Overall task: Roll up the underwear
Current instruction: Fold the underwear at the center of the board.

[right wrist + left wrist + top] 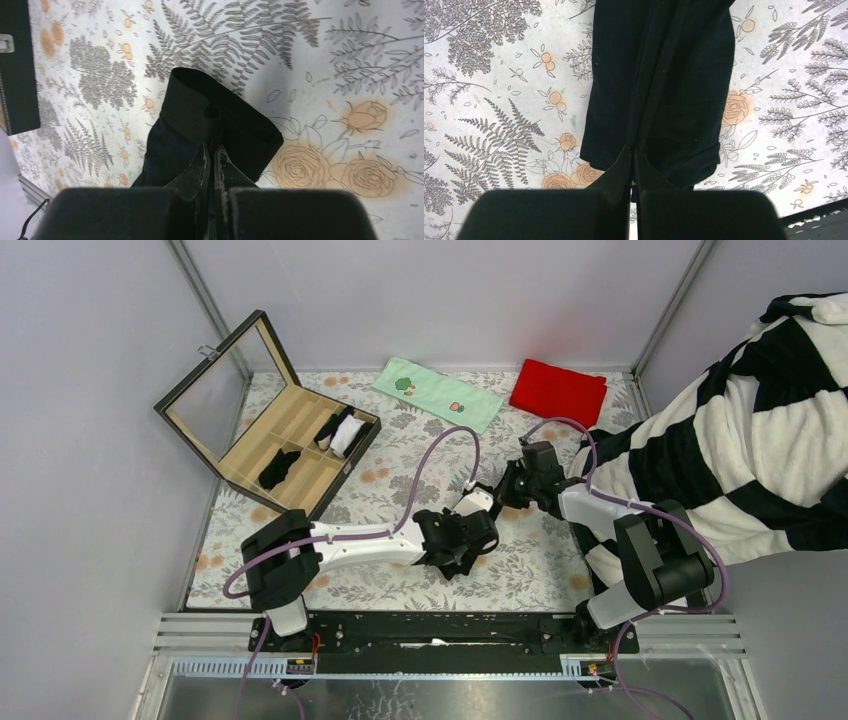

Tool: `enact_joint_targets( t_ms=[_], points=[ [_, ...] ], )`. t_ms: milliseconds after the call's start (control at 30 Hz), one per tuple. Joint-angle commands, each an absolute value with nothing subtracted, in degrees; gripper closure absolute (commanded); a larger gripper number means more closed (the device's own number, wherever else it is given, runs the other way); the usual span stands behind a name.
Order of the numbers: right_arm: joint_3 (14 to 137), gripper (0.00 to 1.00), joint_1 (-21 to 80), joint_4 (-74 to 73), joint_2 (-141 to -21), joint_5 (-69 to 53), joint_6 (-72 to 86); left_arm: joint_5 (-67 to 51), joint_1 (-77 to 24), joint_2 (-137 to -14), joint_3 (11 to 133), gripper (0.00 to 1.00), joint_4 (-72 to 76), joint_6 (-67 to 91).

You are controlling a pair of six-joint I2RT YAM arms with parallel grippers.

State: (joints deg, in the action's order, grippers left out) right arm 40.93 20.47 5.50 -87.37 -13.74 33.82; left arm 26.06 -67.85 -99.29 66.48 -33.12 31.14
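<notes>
One black underwear (664, 75) is held just above the floral tablecloth (489, 100) between my two grippers, near the table's middle. My left gripper (633, 148) is shut, its tips pinching the garment's near edge, and the cloth stretches away from it. My right gripper (211, 147) is shut on the folded waistband of the same underwear (220, 117). From above, the left gripper (478, 532) and right gripper (508, 492) sit close together and hide most of the garment. More black underwear (275, 470) lies in the box compartments.
An open wooden compartment box (300, 455) with a raised glass lid stands at the back left, its dark side (17, 75) showing in the right wrist view. A green cloth (437, 393) and a red cloth (557, 390) lie at the back. A striped blanket (740, 440) covers the right side.
</notes>
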Motion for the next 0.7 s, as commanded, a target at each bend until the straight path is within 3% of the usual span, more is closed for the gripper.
enact_joint_targets(
  t_ms=[0, 667],
  points=[
    [41.7, 1.00, 20.1, 1.4, -85.8, -10.1, 32.1, 25.6, -68.6, -100.4, 68.4, 1.00, -33.1, 31.6],
    [42.1, 1.00, 20.1, -1.9, -92.3, -8.0, 33.0, 19.3, -73.5, -103.9, 72.4, 1.00, -31.5, 31.9]
  ],
)
